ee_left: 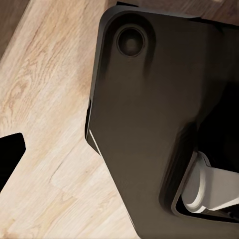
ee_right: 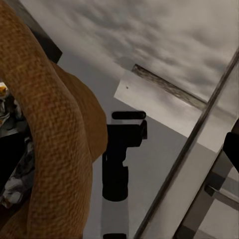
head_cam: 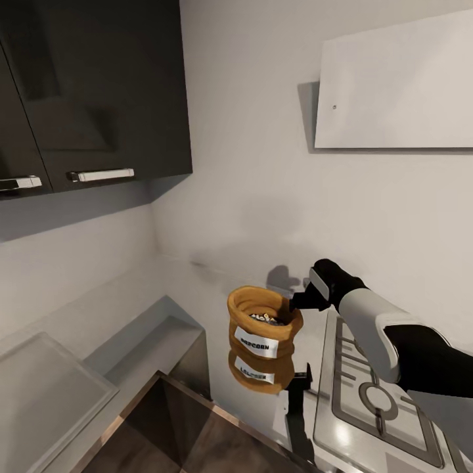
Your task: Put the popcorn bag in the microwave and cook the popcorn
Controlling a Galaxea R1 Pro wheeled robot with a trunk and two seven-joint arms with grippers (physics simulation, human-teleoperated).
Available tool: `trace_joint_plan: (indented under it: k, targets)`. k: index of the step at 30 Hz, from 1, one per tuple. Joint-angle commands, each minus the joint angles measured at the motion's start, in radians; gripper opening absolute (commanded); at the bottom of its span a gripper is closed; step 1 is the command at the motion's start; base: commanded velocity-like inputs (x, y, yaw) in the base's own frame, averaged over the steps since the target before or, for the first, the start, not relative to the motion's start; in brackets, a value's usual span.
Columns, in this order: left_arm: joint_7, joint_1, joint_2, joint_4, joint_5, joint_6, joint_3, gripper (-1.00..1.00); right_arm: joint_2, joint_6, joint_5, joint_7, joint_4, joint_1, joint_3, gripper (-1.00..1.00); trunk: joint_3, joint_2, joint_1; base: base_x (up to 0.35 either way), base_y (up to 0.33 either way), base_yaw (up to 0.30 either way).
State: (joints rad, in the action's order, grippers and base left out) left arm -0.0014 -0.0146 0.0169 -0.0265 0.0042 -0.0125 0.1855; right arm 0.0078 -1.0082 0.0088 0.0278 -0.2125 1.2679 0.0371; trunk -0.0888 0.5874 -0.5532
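glossy grey desk (head_cam: 197,309), right gripper (head_cam: 297,303) jaws open around popcorn bag (head_cam: 263,326) rim, pickup step; next carry to microwave.

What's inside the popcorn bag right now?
Small whitish and dark popcorn kernels show through the open top of the popcorn bag. The rolled rim and bag walls hide how deep they go.

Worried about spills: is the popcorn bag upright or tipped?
Upright: the popcorn bag has its open rolled rim facing up and its label level, kernels visible inside.
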Motion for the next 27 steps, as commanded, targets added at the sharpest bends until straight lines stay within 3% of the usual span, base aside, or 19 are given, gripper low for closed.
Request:
trace_joint_plan:
  k: [1,22,23,27]
  targets:
    - [0.0,-0.001,0.0,0.0,0.0,-0.001,0.004,1.0,0.0,-0.004,0.002,0.003,-0.001,0.001,0.005,1.0,-0.002,0.002,0.0,0.0,0.0,0.0]
    - [0.0,-0.001,0.0,0.0,0.0,-0.001,0.004,1.0,0.003,-0.004,0.002,0.003,0.064,0.001,0.007,1.0,-0.002,0.002,0.0,0.0,0.0,0.0]
    - [0.0,-0.001,0.0,0.0,0.0,-0.001,0.004,1.0,0.003,-0.004,0.002,0.003,0.064,0.001,0.007,-1.0,-0.002,0.002,0.0,0.0,0.0,0.0]
    - [0.0,-0.001,0.0,0.0,0.0,-0.002,0.004,1.0,0.003,-0.004,0.002,0.003,0.064,0.001,0.007,-1.0,-0.002,0.002,0.0,0.0,0.0,0.0]
